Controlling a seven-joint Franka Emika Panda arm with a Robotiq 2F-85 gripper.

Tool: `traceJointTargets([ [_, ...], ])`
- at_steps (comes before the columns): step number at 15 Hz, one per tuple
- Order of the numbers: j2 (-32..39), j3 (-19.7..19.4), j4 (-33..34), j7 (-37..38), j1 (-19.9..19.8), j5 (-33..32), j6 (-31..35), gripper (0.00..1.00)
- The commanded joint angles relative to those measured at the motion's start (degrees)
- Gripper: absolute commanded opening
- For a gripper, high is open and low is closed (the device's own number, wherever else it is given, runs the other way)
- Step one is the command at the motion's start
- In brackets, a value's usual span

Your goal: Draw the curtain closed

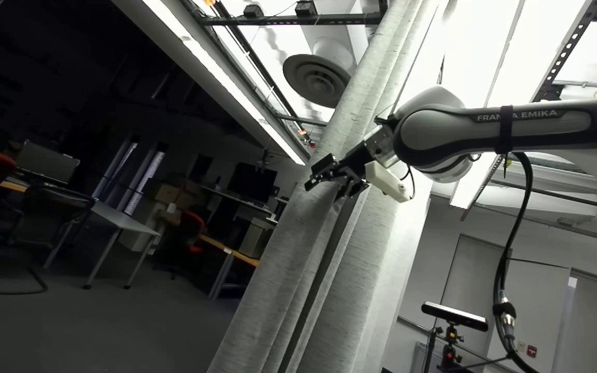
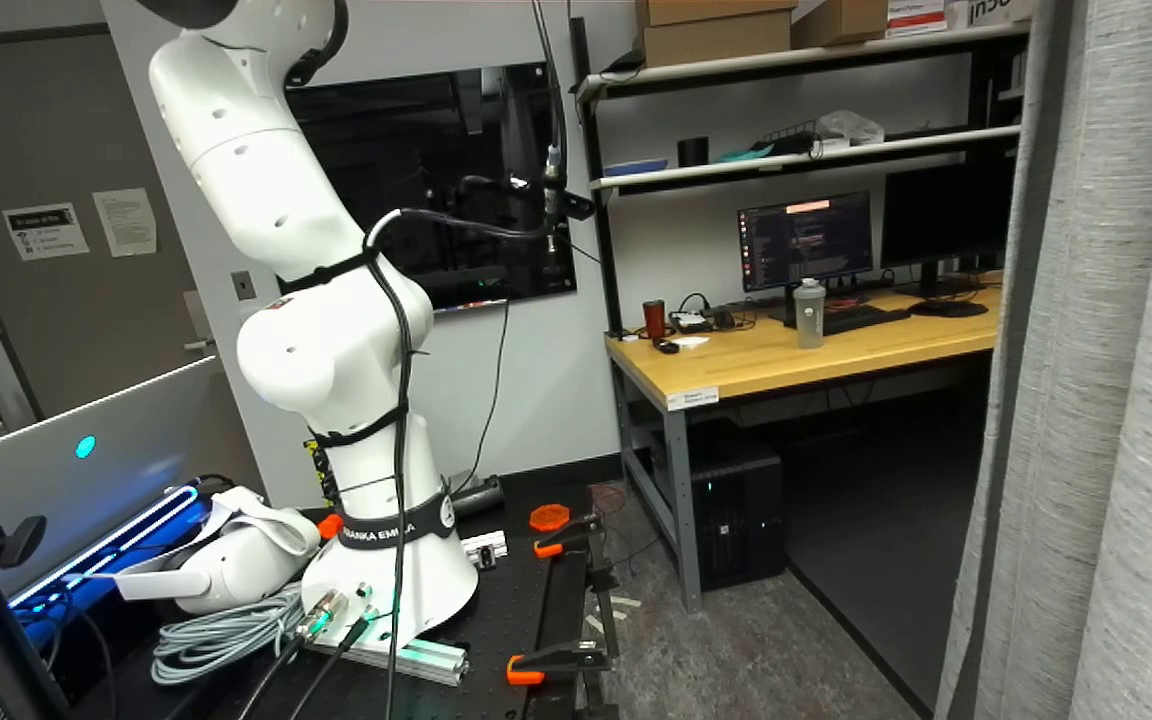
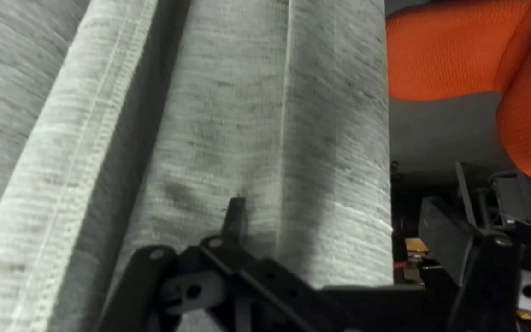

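Observation:
The curtain [image 1: 360,269] is tall pale grey fabric hanging in bunched vertical folds. In an exterior view its folds fill the right edge [image 2: 1076,400]. In the wrist view the curtain [image 3: 233,115] fills the left and middle, with a stitched hem at left and a free edge at right. My gripper [image 1: 324,189] is high up at the curtain, near its dark-room side. In the wrist view the gripper [image 3: 337,212] is open, one finger in front of the cloth and the other past the free edge. A fold lies between the fingers, not clamped. Contact with the cloth is unclear.
An orange chair [image 3: 454,50] shows beyond the curtain's edge in the wrist view. A camera on a stand [image 1: 454,316] stands under the arm. A wooden desk [image 2: 796,355] with monitors and shelves is behind the robot. A ceiling vent [image 1: 316,80] hangs near the curtain's upper part.

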Motion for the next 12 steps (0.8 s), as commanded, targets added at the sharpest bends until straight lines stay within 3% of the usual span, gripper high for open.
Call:
traceJointTargets([
  [1, 0.98, 0.87, 2.17, 0.88, -0.47, 0.5, 7.11, 0.96],
  [8, 2.26, 2.25, 2.03, 7.18, -3.04, -3.06, 19.97, 0.96],
  [12, 3.36, 4.01, 2.28, 12.73, -6.64, -7.16, 26.49, 0.95],
])
